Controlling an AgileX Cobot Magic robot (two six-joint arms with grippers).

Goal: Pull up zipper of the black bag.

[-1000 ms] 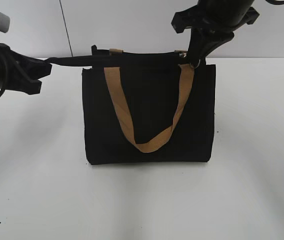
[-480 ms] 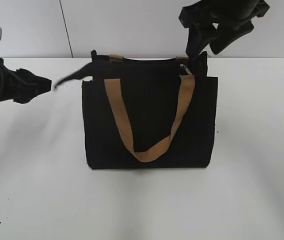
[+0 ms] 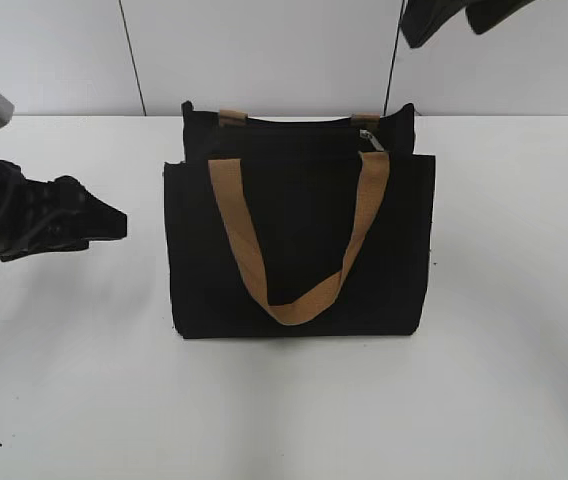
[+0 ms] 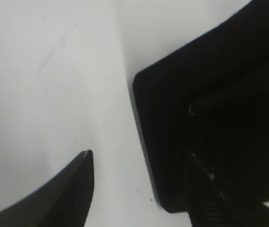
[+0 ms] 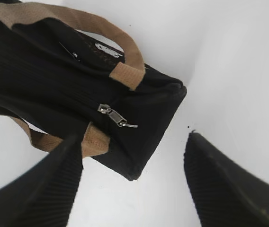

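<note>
The black bag stands upright on the white table, with a tan handle hanging down its front. The zipper runs along its top edge, and the silvery pull tab lies at the right end. My left gripper is open and empty, left of the bag and apart from it. In the left wrist view its jaws frame a bag corner. My right gripper is high above the bag's right end, open and empty. In the right wrist view its jaws hover over the bag and the pull tab.
The white table stretches around the bag on all sides. A white wall with dark seams stands behind the bag.
My left gripper let go of the black strap at the bag's left end and moved down. My right gripper released the pull tab and rose upward.
</note>
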